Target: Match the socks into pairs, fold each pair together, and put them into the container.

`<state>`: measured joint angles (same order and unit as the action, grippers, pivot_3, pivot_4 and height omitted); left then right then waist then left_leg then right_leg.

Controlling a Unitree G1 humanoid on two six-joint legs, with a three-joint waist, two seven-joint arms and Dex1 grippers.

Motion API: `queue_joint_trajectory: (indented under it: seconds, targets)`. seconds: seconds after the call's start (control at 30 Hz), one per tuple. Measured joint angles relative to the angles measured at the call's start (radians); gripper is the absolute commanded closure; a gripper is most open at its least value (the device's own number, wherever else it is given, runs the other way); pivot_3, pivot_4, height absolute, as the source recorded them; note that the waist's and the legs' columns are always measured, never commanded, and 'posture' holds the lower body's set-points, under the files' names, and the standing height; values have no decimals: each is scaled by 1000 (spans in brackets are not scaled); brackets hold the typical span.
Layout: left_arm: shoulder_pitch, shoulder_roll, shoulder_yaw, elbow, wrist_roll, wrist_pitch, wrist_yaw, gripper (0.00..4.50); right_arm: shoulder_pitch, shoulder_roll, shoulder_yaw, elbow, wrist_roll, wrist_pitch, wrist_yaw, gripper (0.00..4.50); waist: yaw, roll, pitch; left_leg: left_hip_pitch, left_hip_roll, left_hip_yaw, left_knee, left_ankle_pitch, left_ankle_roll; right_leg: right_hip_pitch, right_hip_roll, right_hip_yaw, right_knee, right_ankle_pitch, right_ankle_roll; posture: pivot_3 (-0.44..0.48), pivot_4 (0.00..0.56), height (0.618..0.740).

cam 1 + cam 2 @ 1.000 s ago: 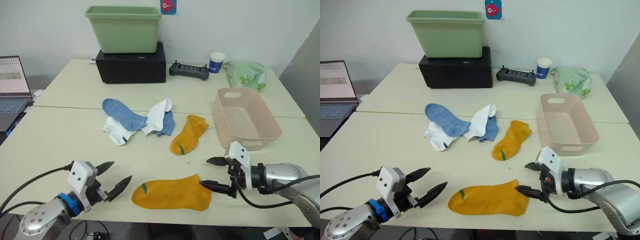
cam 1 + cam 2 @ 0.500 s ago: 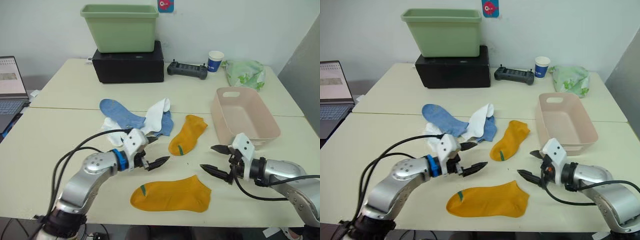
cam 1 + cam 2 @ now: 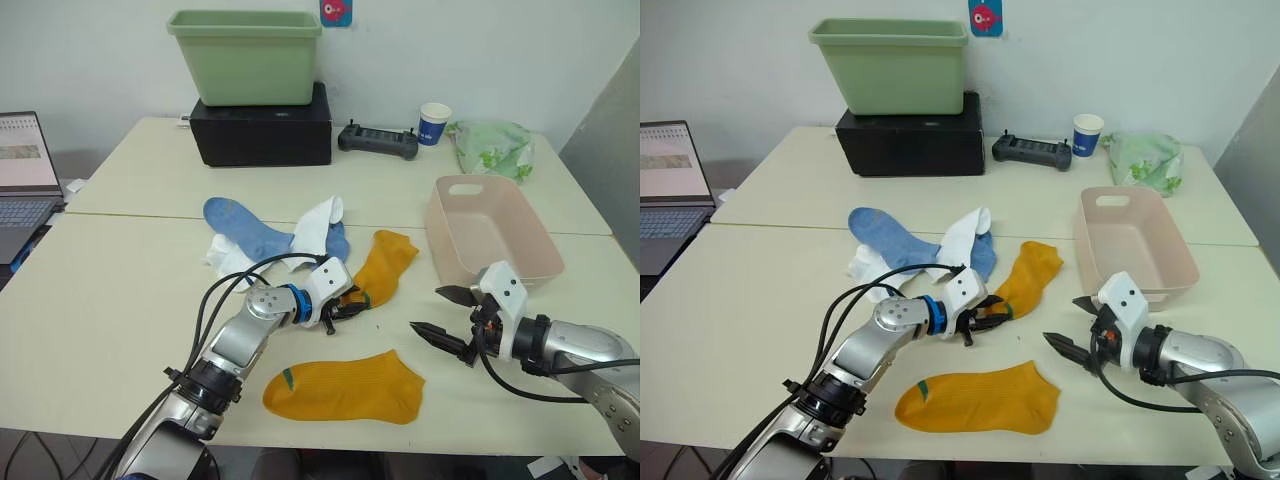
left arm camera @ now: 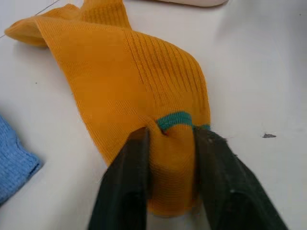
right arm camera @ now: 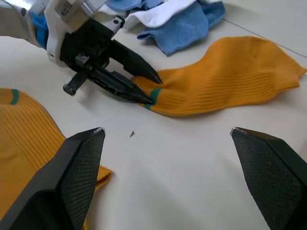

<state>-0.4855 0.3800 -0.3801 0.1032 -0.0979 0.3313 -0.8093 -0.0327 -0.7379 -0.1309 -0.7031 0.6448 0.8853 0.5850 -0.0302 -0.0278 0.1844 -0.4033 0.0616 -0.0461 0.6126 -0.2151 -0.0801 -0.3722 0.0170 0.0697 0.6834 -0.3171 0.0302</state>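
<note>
Two mustard-yellow socks lie on the table, one near the front edge (image 3: 345, 388) and one further back (image 3: 385, 262). My left gripper (image 3: 350, 305) is shut on the toe end of the further yellow sock (image 4: 144, 86), with both fingers (image 4: 127, 187) pinching the fabric by its teal stripe. My right gripper (image 3: 428, 308) stands open just right of the near yellow sock, holding nothing. Blue socks (image 3: 240, 225) and white socks (image 3: 318, 225) lie tangled in a heap behind the left gripper. The pale pink container (image 3: 438, 238) stands at the right with nothing in it.
At the back, a green tub (image 3: 247, 55) sits on a black box (image 3: 263, 135). Beside them are a black controller (image 3: 377, 141), a paper cup (image 3: 433, 124) and a green bag (image 3: 492, 147). A laptop (image 3: 25, 170) stands at the far left.
My left arm has swung from the front edge out to the further yellow sock, and its fingers have closed on the toe. The right gripper has drawn slightly back from the near sock, still open.
</note>
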Motion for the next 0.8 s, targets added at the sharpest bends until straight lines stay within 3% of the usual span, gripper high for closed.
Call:
queue_joint_trajectory:
  seconds: [0.07, 0.1, 0.33, 0.5, 0.73, 0.8]
  targets:
    - [10, 13, 7, -8, -2, -8, -15, 4429, -1, 0, -4, 0, 4, 2, -4, 0, -1, 0, 0, 0, 0, 0, 0, 0, 0, 0, 0, 0, 0, 0, 0, 0, 150, 730]
    - [18, 17, 15, -14, -3, -7, -20, 4470, -2, 0, -4, 0, 4, 3, -5, 0, -2, 0, 0, 1, 0, 0, 0, 0, 0, 0, 0, 0, 1, 0, 0, 0, 150, 730]
    - [154, 155, 119, -149, -71, 15, -94, 4470, -25, -3, -2, 4, 4, 3, -1, 0, -6, 1, 0, 1, 2, -1, 0, 0, 0, -1, 1, 0, 1, 0, 0, 0, 150, 730]
    - [323, 335, 275, -226, -170, -1, -212, 4470, -38, -24, 47, 23, -19, -27, 32, 0, -8, 1, 0, 1, 2, 0, -1, 0, 0, -1, 0, 0, 1, 0, 0, 0, 150, 730]
    - [327, 351, 309, -145, -173, -89, -250, 4470, -104, -31, 163, 68, -116, -130, 88, 0, 3, 1, 0, 1, 0, 2, 0, 0, 0, 0, -2, 0, 0, 1, 0, 0, 150, 730]
    - [323, 349, 309, -141, -177, -92, -253, 3975, -105, -30, 169, 83, -125, -141, 94, 0, 2, 1, 0, 0, 1, 2, 0, 0, 0, -1, -1, 0, 0, 1, 0, 0, 150, 730]
